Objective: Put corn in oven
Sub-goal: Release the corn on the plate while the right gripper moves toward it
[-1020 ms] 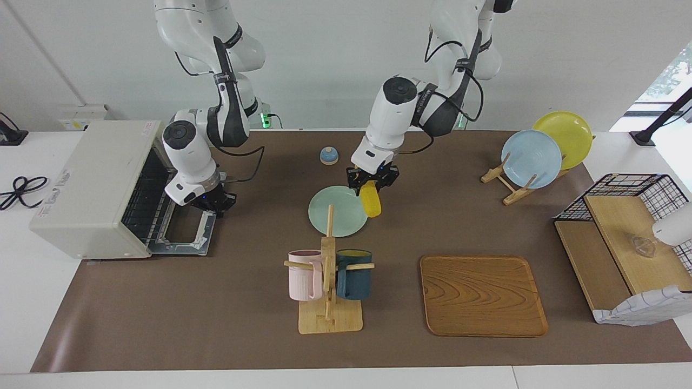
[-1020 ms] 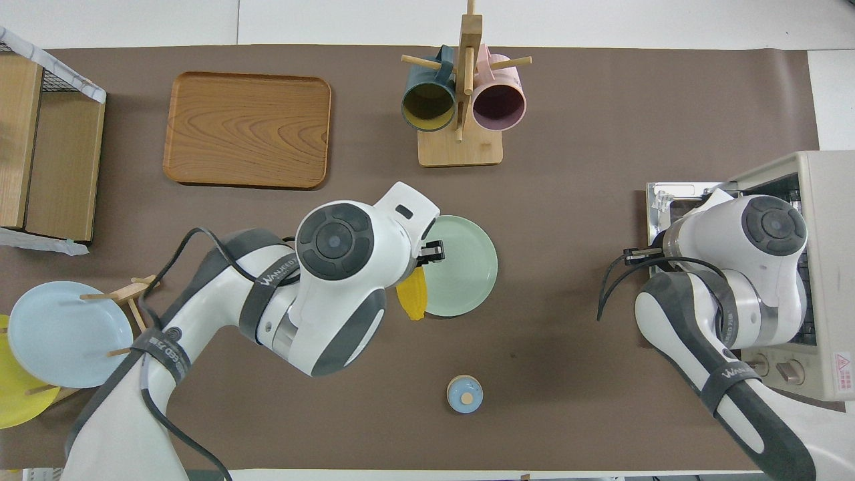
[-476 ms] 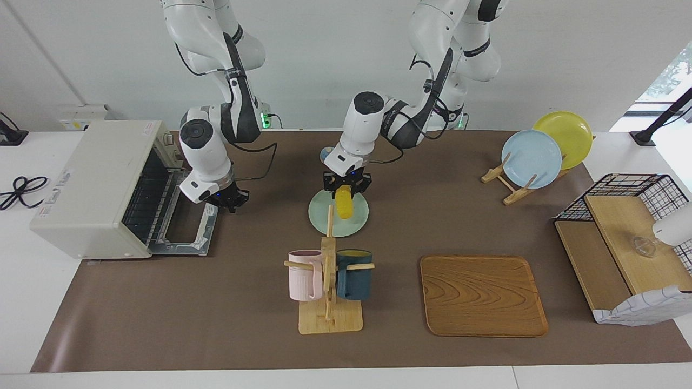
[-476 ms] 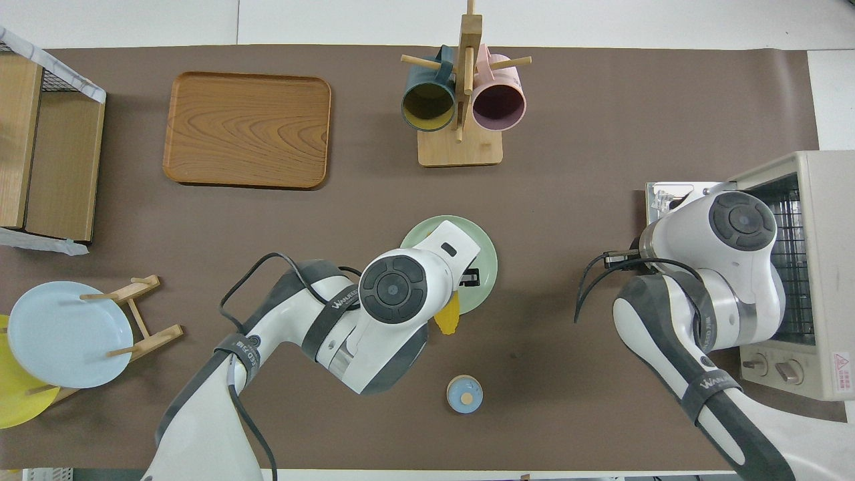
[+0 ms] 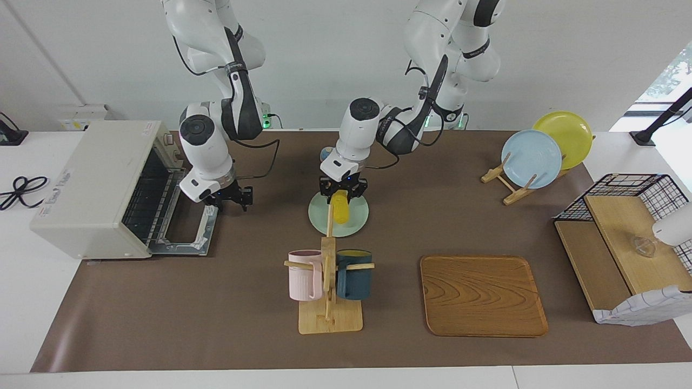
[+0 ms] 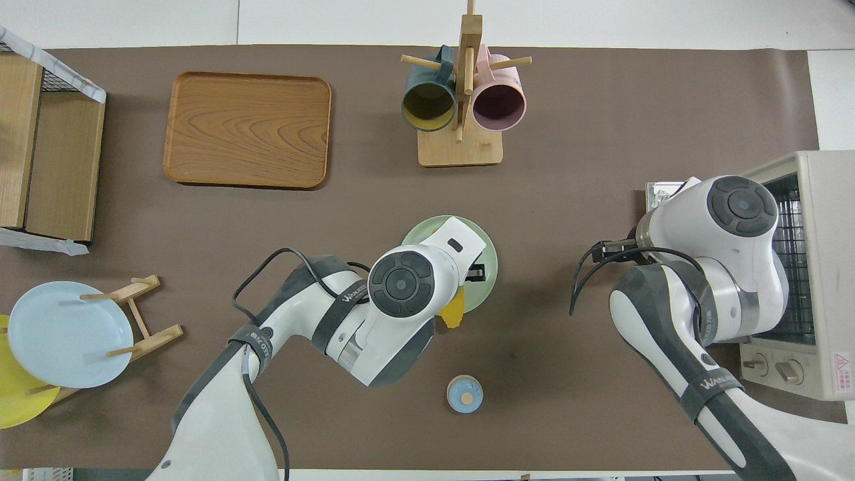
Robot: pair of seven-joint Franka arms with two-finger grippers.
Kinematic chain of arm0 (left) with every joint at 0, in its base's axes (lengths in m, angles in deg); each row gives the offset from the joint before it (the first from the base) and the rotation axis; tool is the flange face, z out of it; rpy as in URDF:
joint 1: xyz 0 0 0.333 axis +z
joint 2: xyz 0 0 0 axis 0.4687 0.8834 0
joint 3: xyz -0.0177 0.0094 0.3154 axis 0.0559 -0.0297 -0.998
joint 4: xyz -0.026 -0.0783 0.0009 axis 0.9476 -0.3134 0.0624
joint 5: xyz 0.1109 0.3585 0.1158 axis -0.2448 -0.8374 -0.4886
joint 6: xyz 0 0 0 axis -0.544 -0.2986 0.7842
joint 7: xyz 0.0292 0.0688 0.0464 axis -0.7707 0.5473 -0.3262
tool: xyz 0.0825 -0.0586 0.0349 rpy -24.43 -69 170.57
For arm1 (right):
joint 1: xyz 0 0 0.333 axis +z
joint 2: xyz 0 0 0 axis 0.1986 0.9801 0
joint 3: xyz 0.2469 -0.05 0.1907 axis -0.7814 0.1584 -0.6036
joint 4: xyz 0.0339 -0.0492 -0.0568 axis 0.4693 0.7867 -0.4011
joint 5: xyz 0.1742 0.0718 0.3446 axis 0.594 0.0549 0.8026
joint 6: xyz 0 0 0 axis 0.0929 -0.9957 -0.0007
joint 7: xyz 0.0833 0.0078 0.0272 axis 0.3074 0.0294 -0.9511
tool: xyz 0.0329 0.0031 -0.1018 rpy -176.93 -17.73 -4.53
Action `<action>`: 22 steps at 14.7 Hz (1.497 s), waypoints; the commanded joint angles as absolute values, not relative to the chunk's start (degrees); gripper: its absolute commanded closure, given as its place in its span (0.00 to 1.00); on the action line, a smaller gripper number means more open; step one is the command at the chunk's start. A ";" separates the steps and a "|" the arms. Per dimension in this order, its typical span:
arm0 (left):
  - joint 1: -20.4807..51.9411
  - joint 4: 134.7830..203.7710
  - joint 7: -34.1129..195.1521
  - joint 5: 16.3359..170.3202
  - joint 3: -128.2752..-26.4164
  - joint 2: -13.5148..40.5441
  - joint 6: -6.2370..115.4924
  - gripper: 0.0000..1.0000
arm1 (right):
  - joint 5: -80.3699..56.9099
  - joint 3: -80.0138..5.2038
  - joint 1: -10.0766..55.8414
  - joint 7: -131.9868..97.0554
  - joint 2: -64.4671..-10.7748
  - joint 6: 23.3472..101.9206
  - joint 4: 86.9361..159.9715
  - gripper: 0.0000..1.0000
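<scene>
Releasing corn from left pincer over frame-centre plate; right pincer apart by open oven, insertion pending.

From overhead, we see only the tip of the corn; the left arm's wrist covers the rest of it and much of the green plate. The right gripper is hidden overhead beneath its own wrist, which also masks most of the oven door. We cannot tell whether the left gripper fingers press the corn or stand slightly off it. The yellow plate is cut off by the edge overhead.
</scene>
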State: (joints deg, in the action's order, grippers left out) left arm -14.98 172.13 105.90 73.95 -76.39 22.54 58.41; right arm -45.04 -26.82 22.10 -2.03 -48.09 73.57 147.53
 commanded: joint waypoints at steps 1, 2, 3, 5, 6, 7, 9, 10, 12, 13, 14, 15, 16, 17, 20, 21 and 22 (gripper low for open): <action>-14.86 171.52 105.24 74.26 -77.30 21.74 57.49 0.00 | -44.43 -26.78 22.36 -1.91 -49.01 71.87 147.76 0.00; -13.99 171.44 105.16 74.26 -77.30 20.87 56.09 0.00 | -44.43 -26.78 22.44 -1.65 -49.01 71.69 147.76 0.00; -12.85 171.26 104.72 74.26 -77.30 19.64 54.43 0.00 | -44.43 -26.78 22.44 -1.82 -49.01 71.60 147.76 0.00; -9.60 170.91 102.70 74.26 -77.30 16.48 49.60 0.00 | -44.43 -26.86 22.44 -1.91 -49.01 71.60 146.80 0.00; -7.06 169.43 101.91 74.26 -77.30 14.72 45.05 0.00 | -44.43 -27.21 22.62 -1.82 -49.01 71.42 146.18 0.00; -4.51 167.24 100.60 74.26 -77.30 13.83 40.39 0.00 | -44.08 -29.04 22.53 -1.47 -49.01 71.34 145.74 0.00; 0.50 161.53 95.60 74.26 -77.47 13.56 30.54 0.00 | -42.85 -31.86 22.53 -0.68 -48.83 69.50 143.29 0.00; 3.48 159.85 93.40 74.43 -77.47 13.30 27.89 0.00 | -42.76 -33.44 22.62 0.89 -48.14 66.97 140.14 0.00; 7.80 159.05 89.62 74.43 -77.56 11.38 24.63 0.00 | -42.85 -37.22 24.19 6.32 -45.50 61.34 131.54 0.00; 10.00 159.13 87.68 74.43 -77.56 10.06 23.40 0.00 | -43.63 -37.76 26.64 10.53 -44.19 59.31 127.67 0.00; 11.93 159.04 85.40 74.17 -77.56 8.74 21.82 0.00 | -43.99 -37.76 29.79 13.70 -42.52 56.94 123.63 0.00; 13.52 159.13 83.20 73.91 -77.74 7.60 19.97 0.00 | -45.03 -37.68 32.70 16.26 -39.28 53.79 117.93 0.00; 15.01 159.22 80.66 73.82 -77.74 6.45 18.48 0.00 | -47.65 -37.67 36.29 19.42 -34.29 49.15 110.74 0.00; 16.77 159.22 78.55 73.21 -77.82 5.57 16.63 0.00 | -51.42 -37.76 40.94 23.45 -28.15 43.53 102.66 0.00; 18.89 159.22 76.68 70.84 -77.82 3.72 12.76 0.00 | -53.04 -37.85 47.65 33.05 -20.01 45.99 94.41 0.00; 18.89 159.39 76.68 70.05 -77.82 3.11 11.62 0.00 | -52.87 -37.94 49.15 34.72 -19.92 49.85 95.10 0.00; 18.81 159.74 76.68 69.43 -77.82 2.41 10.56 0.00 | -52.87 -37.94 50.47 35.35 -20.00 53.72 98.51 0.00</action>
State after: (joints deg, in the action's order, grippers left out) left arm 18.71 158.71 77.11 71.38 -78.39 4.21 12.84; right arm -52.43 -37.86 49.74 33.89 -21.88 50.12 98.90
